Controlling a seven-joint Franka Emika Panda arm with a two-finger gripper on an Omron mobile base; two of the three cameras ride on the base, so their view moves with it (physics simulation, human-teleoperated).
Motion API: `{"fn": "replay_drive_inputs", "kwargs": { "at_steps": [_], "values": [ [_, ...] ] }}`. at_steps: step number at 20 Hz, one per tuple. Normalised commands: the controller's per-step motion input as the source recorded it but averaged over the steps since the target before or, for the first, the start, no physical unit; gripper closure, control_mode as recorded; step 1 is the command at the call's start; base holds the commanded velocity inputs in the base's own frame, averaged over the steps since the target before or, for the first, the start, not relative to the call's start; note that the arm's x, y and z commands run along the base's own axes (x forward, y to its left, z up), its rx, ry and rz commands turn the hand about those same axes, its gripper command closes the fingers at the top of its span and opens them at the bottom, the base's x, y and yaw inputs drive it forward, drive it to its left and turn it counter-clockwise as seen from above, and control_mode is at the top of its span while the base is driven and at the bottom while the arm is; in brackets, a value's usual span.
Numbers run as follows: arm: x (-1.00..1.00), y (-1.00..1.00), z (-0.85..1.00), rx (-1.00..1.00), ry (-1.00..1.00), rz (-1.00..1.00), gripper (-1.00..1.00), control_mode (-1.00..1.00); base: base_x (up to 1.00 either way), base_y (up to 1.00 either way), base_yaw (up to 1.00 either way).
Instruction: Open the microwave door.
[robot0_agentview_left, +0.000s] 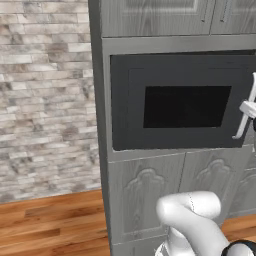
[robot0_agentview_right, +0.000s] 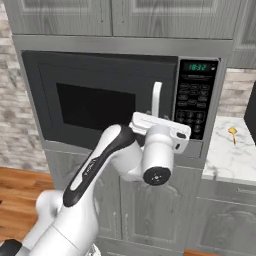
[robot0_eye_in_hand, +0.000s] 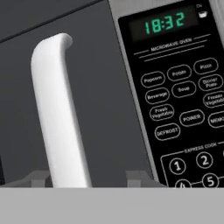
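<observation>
Your microwave door (robot0_agentview_left: 185, 102) sits flush in the grey cabinet column (robot0_agentview_left: 145, 200), under the upper cabinet doors (robot0_agentview_right: 150, 17) and above the carved lower ones (robot0_agentview_left: 145, 197) — dark charcoal panel, black window (robot0_agentview_right: 92, 107) in the middle, looks fully shut. Its white handle (robot0_eye_in_hand: 59, 118) runs vertically along the door's right edge, just beside the control panel (robot0_eye_in_hand: 181, 92), where the green display reads 18:32. Your gripper (robot0_eye_in_hand: 87, 177) is right at the handle's lower part: in the hand view the bar drops down between the two fingertips (robot0_eye_in_hand: 135, 177), one on each side, jaws spread wider than the bar — whether the pads touch it you cannot tell. In the right base view the hand blocks the lower handle. To the right, a marble counter (robot0_agentview_right: 225, 155) with a small yellow item (robot0_agentview_right: 233, 133), too small to identify. Brick wall (robot0_agentview_left: 45, 100) and wood floor (robot0_agentview_left: 50, 225) to the left.
</observation>
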Motion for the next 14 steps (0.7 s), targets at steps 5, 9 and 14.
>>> {"fn": "replay_drive_inputs", "kwargs": {
  "at_steps": [5,9,14],
  "values": [
    [-1.00,-0.49,0.00,0.00,0.14,0.09,1.00,-1.00,0.00,0.00,0.00],
    [-1.00,-0.30,-0.02,0.00,0.19,0.10,1.00,-1.00,0.00,0.00,0.00],
    [-0.95,-0.12,-0.10,-0.01,0.19,0.12,-1.00,-1.00,0.00,0.00,0.00]
  ]
}}
